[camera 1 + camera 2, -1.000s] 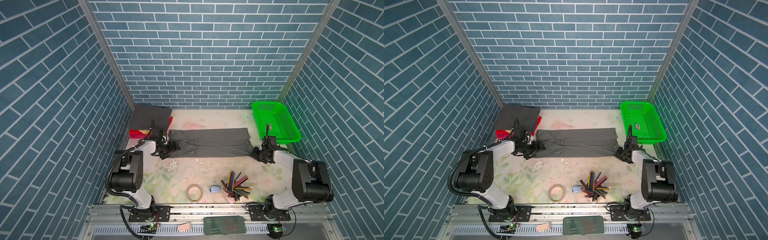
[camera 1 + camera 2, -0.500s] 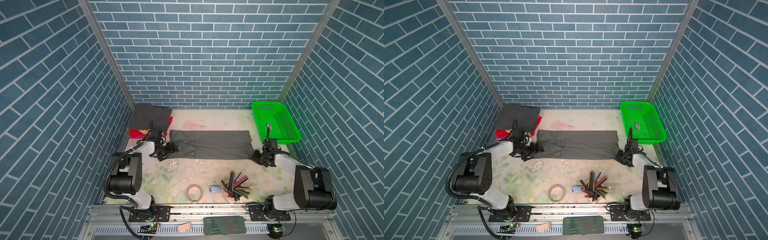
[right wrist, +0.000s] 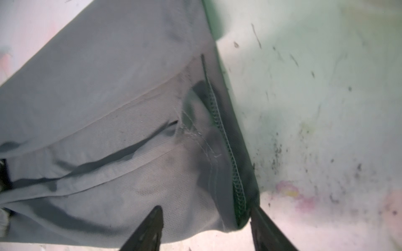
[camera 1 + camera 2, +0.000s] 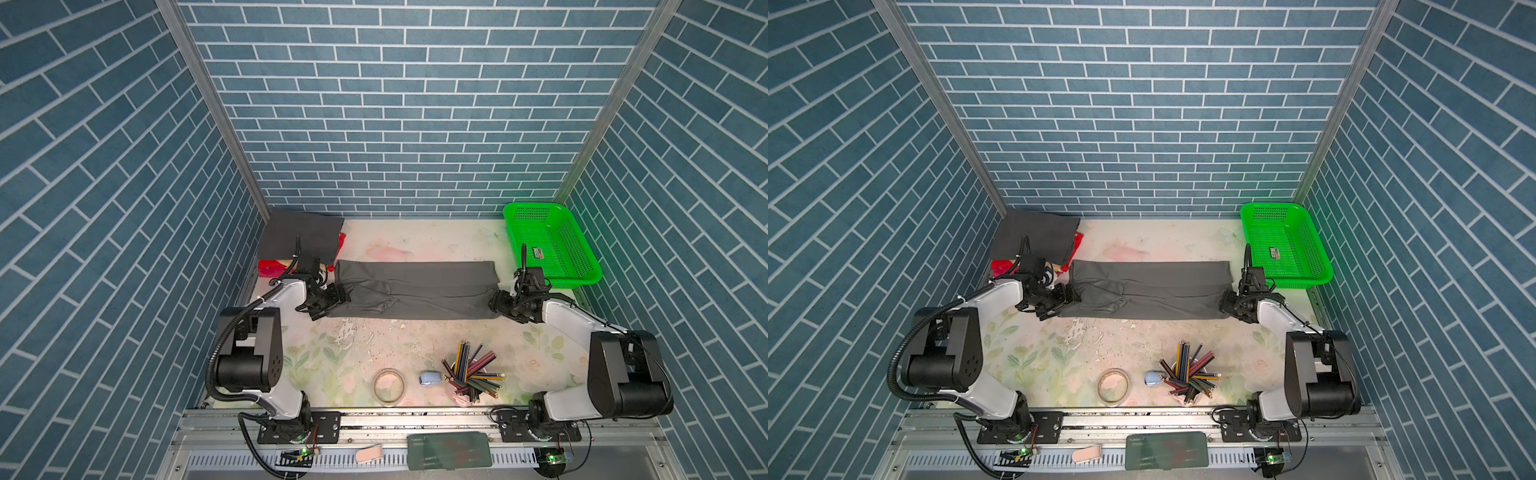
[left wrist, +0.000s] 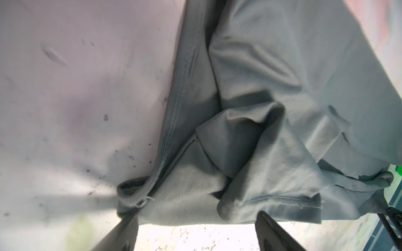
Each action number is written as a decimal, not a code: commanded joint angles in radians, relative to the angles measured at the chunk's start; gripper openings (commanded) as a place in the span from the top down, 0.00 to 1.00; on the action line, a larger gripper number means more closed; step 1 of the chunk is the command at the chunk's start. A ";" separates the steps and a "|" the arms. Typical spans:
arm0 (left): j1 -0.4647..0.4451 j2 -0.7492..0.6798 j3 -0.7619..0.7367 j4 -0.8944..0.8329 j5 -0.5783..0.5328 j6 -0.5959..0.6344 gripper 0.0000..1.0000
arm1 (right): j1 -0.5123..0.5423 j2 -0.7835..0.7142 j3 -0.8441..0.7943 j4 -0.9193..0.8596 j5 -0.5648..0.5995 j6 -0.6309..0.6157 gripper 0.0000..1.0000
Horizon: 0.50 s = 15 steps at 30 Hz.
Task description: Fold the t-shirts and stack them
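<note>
Grey shirt [image 4: 415, 286] lies flat across the middle of the table [image 4: 415, 345], folded into a long band that runs from 9 o'clock to 3 o'clock; both top views show it so [image 4: 1154, 291]. A bunched sleeve shows on its near half, toward the 9 o'clock end.

At that end sits the left gripper [image 4: 334, 302], low on the table. In its wrist view its claw [image 5: 195, 217] is spread wide. The shirt's hemmed edge lies just past the fingers [image 5: 272, 230], and nothing is pinched.

The right gripper [image 4: 496, 302] sits at the shirt's 3 o'clock end. In its wrist view its claw [image 3: 206, 208] is also spread, and the shirt's stitched corner lies loose between the fingers [image 3: 150, 228], not clamped.

The charcoal shirt [image 4: 299, 237] lies folded in the 10 o'clock corner on top of a red thing [image 4: 270, 266], apart from the grey one. A green basket [image 4: 575, 249] stands in the 2 o'clock corner, just beyond the right gripper. Pencils [image 4: 471, 372] fan out at 5 o'clock, and a tape ring [image 4: 388, 386] lies at 6 o'clock.
</note>
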State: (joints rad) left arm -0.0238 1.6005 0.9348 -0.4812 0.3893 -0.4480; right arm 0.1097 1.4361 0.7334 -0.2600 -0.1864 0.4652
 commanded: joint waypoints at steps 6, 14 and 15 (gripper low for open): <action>-0.062 -0.091 0.039 -0.046 -0.099 -0.007 0.13 | 0.059 -0.028 0.086 -0.040 0.021 -0.037 0.12; -0.196 -0.062 0.009 0.023 -0.047 -0.105 0.13 | 0.132 0.028 0.159 -0.022 0.019 -0.045 0.08; -0.211 -0.049 0.007 0.033 -0.044 -0.112 0.13 | 0.138 0.035 0.165 -0.021 0.018 -0.041 0.08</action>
State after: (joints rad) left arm -0.2039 1.5227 0.9569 -0.4801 0.3351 -0.5175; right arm 0.2298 1.4467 0.8669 -0.2756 -0.1795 0.4438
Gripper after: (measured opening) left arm 0.867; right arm 0.917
